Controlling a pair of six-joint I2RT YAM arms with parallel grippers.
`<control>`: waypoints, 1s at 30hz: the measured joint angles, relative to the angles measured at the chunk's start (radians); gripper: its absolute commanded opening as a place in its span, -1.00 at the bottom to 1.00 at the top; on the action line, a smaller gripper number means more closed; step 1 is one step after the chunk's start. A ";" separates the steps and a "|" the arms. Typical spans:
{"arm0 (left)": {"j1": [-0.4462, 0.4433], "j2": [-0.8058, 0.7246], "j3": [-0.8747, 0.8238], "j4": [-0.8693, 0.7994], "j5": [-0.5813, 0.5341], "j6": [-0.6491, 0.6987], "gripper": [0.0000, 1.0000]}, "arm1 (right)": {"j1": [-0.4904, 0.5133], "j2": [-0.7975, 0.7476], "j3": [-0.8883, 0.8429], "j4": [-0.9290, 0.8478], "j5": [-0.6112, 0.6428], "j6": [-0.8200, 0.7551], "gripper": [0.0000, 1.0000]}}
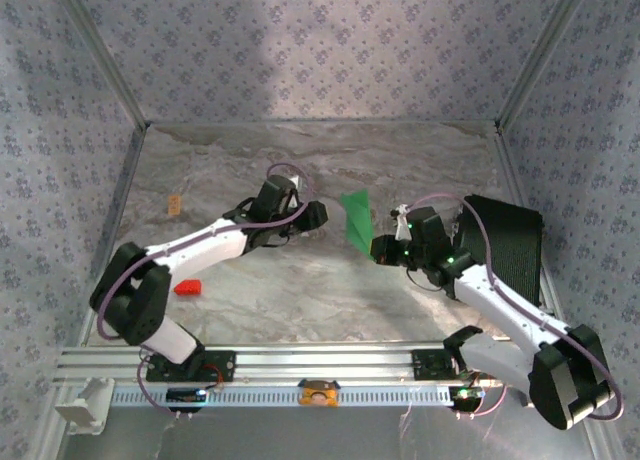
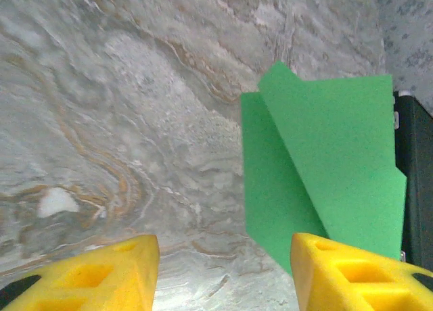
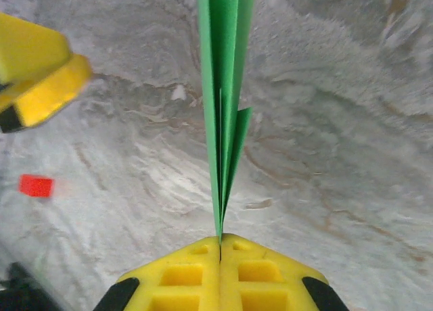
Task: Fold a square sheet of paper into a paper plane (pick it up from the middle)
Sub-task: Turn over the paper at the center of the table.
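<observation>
The bright green sheet of paper (image 1: 357,218) is folded along a centre crease into several layers, a tapering paper plane shape held upright above the table. My right gripper (image 3: 220,242) is shut on its lower edge, and the layers (image 3: 223,88) fan up and away from the closed yellow fingers. In the top view the right gripper (image 1: 380,248) sits just right of the paper. My left gripper (image 2: 224,257) is open with nothing between its fingers. The green paper (image 2: 325,169) hangs ahead of its right finger. From above, the left gripper (image 1: 318,215) is just left of the paper.
A small red block (image 1: 187,287) lies on the marble table (image 1: 300,160) near the left arm, also seen at the left (image 3: 36,185). A black ribbed object (image 1: 505,245) stands behind the right arm. Patterned walls enclose the table.
</observation>
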 measured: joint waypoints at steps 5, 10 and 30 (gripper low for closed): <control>0.002 -0.131 -0.067 -0.026 -0.121 0.019 0.26 | 0.126 0.030 0.099 -0.154 0.225 -0.073 -0.91; 0.021 -0.271 -0.140 -0.045 -0.234 0.024 0.30 | 0.282 0.143 0.227 -0.298 0.511 -0.129 -0.93; 0.122 -0.368 -0.251 -0.077 -0.285 -0.021 0.34 | 0.588 0.581 0.442 -0.521 0.985 -0.181 -0.88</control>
